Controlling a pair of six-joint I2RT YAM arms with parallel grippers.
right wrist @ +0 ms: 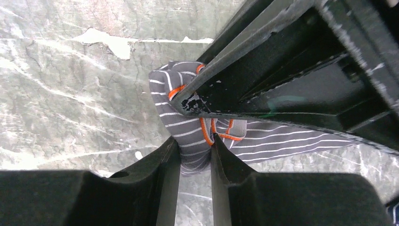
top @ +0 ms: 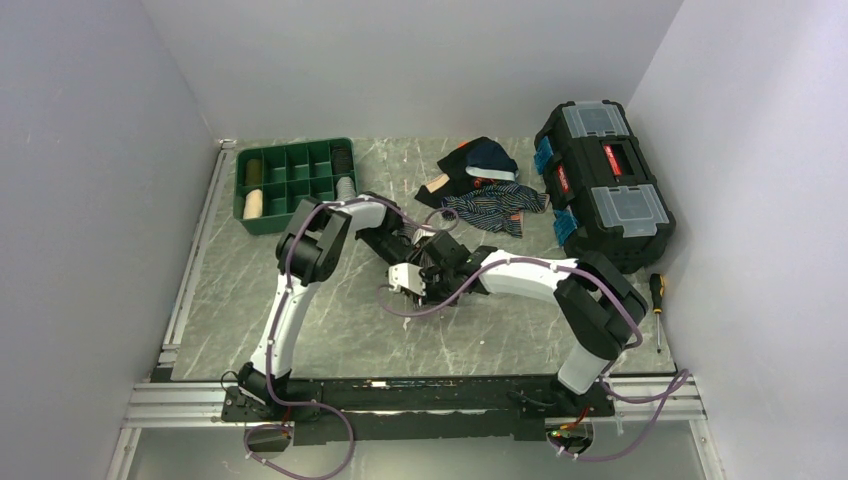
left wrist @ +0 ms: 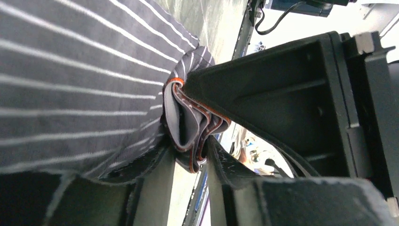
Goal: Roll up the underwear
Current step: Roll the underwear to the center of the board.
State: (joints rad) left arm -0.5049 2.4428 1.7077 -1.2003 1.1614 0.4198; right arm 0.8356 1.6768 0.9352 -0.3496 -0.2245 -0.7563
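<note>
The underwear (top: 431,247) is a bunched grey cloth with thin white stripes and orange edging, lying mid-table between both grippers. In the left wrist view its folded orange-trimmed edge (left wrist: 188,136) hangs between the tips of my left gripper (left wrist: 186,160), whose jaws stand a little apart, with daylight showing below the cloth. My right gripper (right wrist: 195,143) is shut on a fold of the underwear (right wrist: 183,122) just above the marbled tabletop. The two grippers (top: 418,250) (top: 445,257) meet tip to tip, and each one's black finger fills much of the other's wrist view.
A green divided tray (top: 295,183) holding rolled items stands at the back left. A heap of dark garments (top: 480,165) and a navy striped one (top: 497,207) lie at the back centre, beside a black toolbox (top: 605,180). A screwdriver (top: 657,300) lies at the right edge.
</note>
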